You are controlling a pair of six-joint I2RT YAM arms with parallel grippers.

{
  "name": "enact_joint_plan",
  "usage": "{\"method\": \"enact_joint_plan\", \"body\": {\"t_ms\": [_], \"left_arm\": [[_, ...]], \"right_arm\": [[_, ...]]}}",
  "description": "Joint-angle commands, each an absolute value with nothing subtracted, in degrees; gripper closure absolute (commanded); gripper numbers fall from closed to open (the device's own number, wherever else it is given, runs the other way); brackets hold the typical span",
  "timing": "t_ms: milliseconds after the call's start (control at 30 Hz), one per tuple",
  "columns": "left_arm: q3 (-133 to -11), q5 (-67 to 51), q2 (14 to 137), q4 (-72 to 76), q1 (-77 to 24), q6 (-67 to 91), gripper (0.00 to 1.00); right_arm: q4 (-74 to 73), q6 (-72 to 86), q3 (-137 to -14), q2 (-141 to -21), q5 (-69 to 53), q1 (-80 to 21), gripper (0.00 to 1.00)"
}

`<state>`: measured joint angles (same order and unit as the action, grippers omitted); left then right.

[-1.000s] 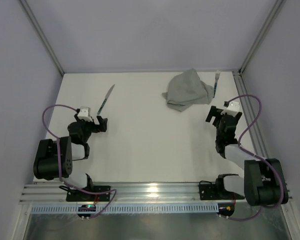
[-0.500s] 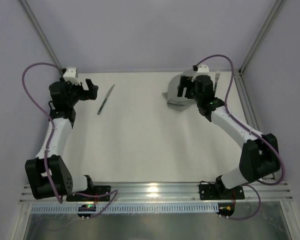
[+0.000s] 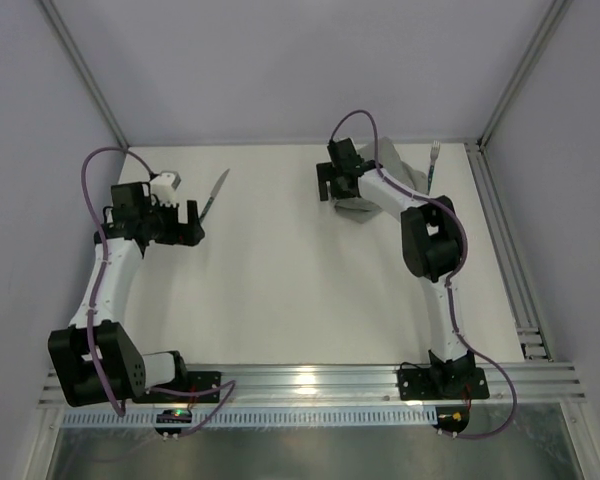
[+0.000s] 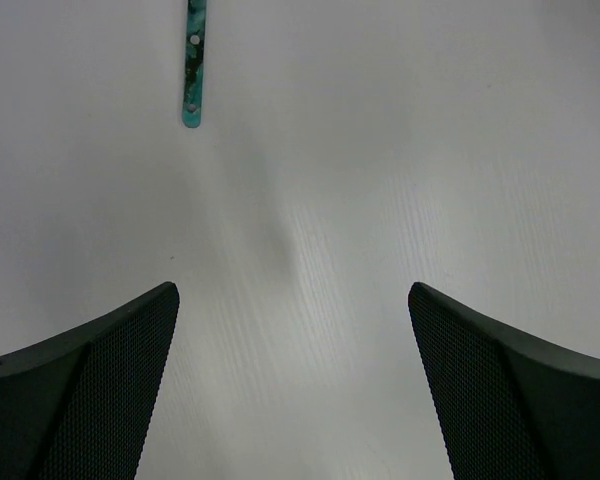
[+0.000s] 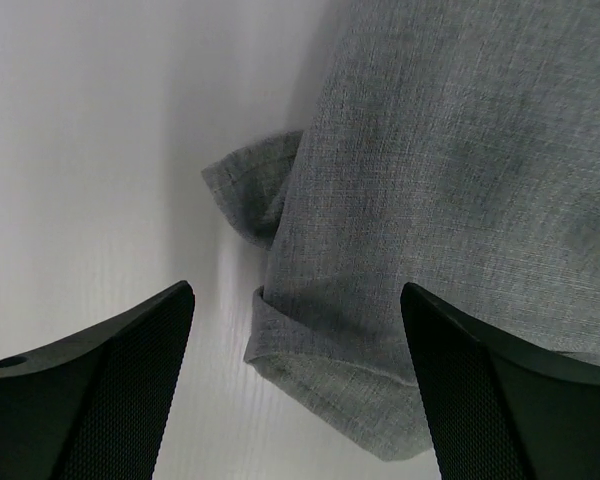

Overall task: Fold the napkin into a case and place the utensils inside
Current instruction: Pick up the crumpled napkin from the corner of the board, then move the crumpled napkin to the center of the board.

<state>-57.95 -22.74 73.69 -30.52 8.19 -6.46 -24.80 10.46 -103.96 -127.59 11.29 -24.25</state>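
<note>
Overhead: napkin (image 3: 398, 168) is lying bunched at the far right of the table (image 3: 280, 280). The fork (image 3: 432, 165) is sitting just beside its right edge, and the knife (image 3: 216, 190) is well apart at far left. My right pincer (image 3: 338, 185) is hanging at the cloth's left edge, and my left pincer (image 3: 185, 222) is hovering near the knife.

Left wrist: fingers spread wide, gripping nothing, knife handle (image 4: 193, 60) ahead.

Right wrist: fingers spread, empty, above the soft grey cloth's curled corner (image 5: 242, 195). I'm judging it best to pinch one layer there, low, then draw it flat before folding.
</note>
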Motion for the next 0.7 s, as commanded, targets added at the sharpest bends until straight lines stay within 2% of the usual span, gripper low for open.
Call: {"method": "enact_joint_plan", "body": {"t_ms": [0,67,100,133,200,233,267,467,633,667], "left_arm": [[-57.4,-24.2,68.8,-34.5,7.8,-9.9,0.01],[-57.1,-25.2,68.3,-34.9,7.8,-9.9,0.01],[-57.1,-25.7,68.0,-35.2,7.8,-9.8,0.01],[-57.3,-26.1,67.9,-35.7,7.9,-9.8,0.01],[-57.9,-26.9,67.7,-36.3,7.8,-9.5,0.01],[-58.2,-27.0,67.5,-36.5,7.9,-9.5,0.01],[-58.4,-27.1,67.4,-37.1,7.9,-9.5,0.01],[-61.3,-28.0,66.6,-40.8,7.8,-9.9,0.01],[-63.2,-29.4,64.9,-43.6,7.9,-10.4,0.01],[-63.8,-29.5,64.6,-44.0,7.9,-10.5,0.01]], "right_arm": [[-33.9,8.4,-107.4,-129.6,14.2,-24.9,0.12],[-33.6,8.5,-105.9,-129.6,15.4,-24.8,0.16],[-33.1,8.7,-105.4,-129.3,15.7,-24.9,0.22],[-32.9,8.6,-104.9,-129.0,16.1,-24.9,0.43],[-32.7,8.7,-103.9,-127.3,16.4,-25.1,0.69],[-32.5,8.4,-103.5,-126.3,16.5,-25.4,0.87],[-32.3,8.0,-103.1,-124.1,16.4,-26.4,0.95],[-33.4,2.6,-106.1,-111.8,11.2,-33.6,0.97],[-25.6,3.8,-103.2,-95.2,-9.2,-37.1,0.97],[-25.0,4.1,-101.7,-93.5,-9.8,-37.1,0.97]]}}
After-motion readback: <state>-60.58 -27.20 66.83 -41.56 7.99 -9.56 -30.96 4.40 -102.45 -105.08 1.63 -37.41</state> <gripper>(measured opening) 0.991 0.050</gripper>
